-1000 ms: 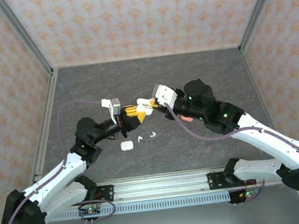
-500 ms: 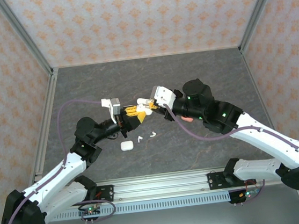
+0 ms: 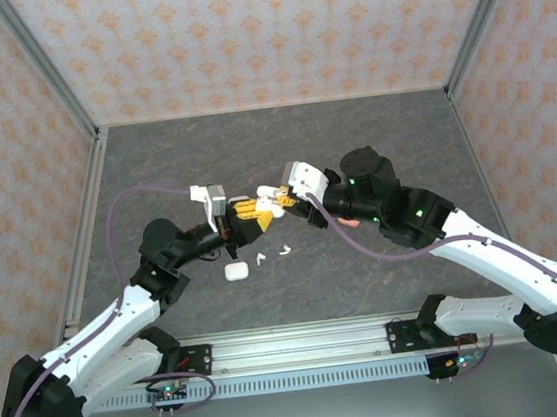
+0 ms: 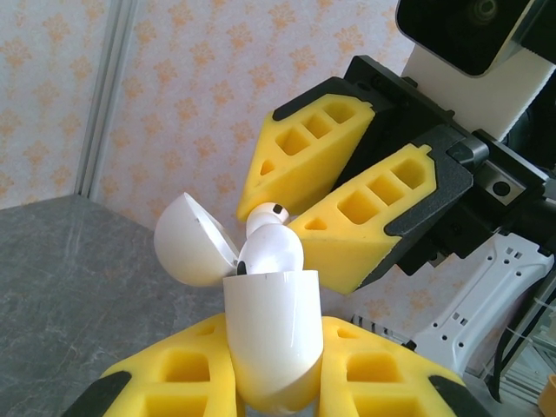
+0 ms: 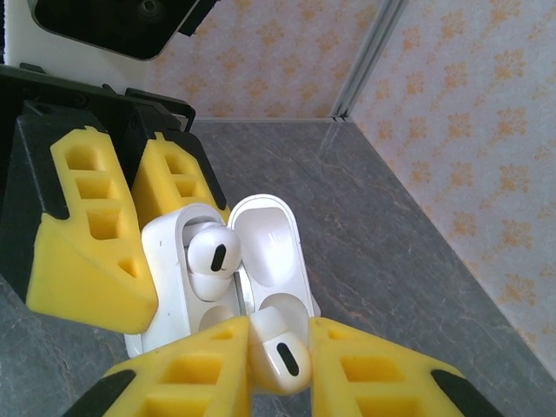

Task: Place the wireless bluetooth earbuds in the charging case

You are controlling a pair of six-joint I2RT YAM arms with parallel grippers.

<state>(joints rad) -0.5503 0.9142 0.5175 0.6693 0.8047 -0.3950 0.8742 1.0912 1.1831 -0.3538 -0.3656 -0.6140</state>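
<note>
Nearest us, the two arms rise from the rail at the front of the grey stone-look table [image 3: 153, 162] and lean in toward each other. Just past the rail a closed white case [image 3: 234, 271] lies flat on the table. A loose white earbud [image 3: 261, 259] lies just to its right and a second loose earbud [image 3: 284, 249] a little further right, none of the three touching.

Above and beyond them we see the grippers meet nose to nose in mid-air. The left gripper [image 4: 274, 373] is clamped on the body of the open charging case [image 4: 276, 330], a yellow finger [image 4: 143, 382] pressing on each side and the lid [image 4: 193, 252] swung back. The right wrist view gives us a seated earbud [image 5: 213, 256] lying in one socket. The right gripper [image 5: 278, 378] is closed on the rounded head of the held earbud [image 5: 276, 347], whose stem points to the mouth of the case, beside the lid and next to the free socket.

Under the right arm a coral-pink object [image 3: 349, 223] shows on the table. It may be an earbud or a case; too much of it is covered for us to say. Farthest back stand the aluminium corner posts [image 3: 46, 69] and the wall [image 3: 259, 40] papered in an orange motif.
</note>
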